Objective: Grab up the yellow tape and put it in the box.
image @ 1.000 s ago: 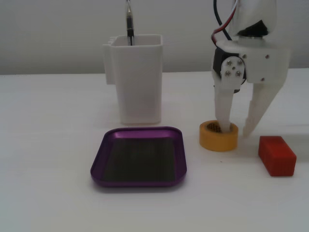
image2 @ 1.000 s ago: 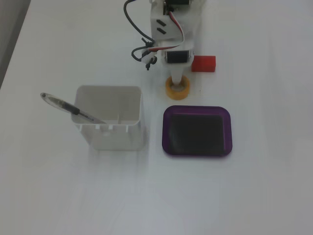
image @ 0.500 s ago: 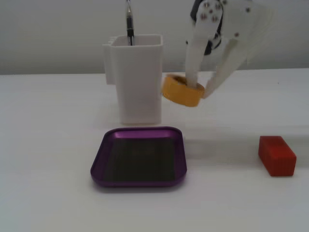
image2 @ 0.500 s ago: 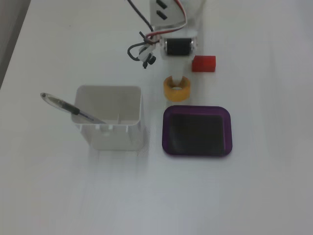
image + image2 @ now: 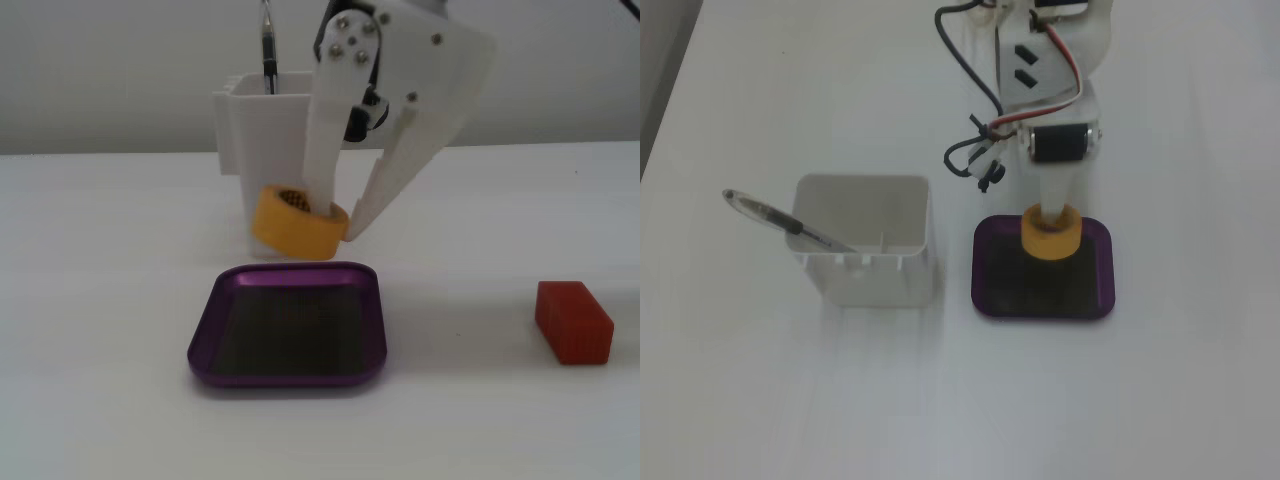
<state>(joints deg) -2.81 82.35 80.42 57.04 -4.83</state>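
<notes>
At frame centre, the yellow tape is held tilted above the box, one finger of the tool inside its core. The carry step is judged nearly complete; lowering and releasing is called for next.

Low fixed view: near surface height, close, facing the arm across the shallow purple metallic tray.
High fixed view: above, looking down from a side about a quarter turn away.
Shared: tray, tall white plastic container.
</notes>
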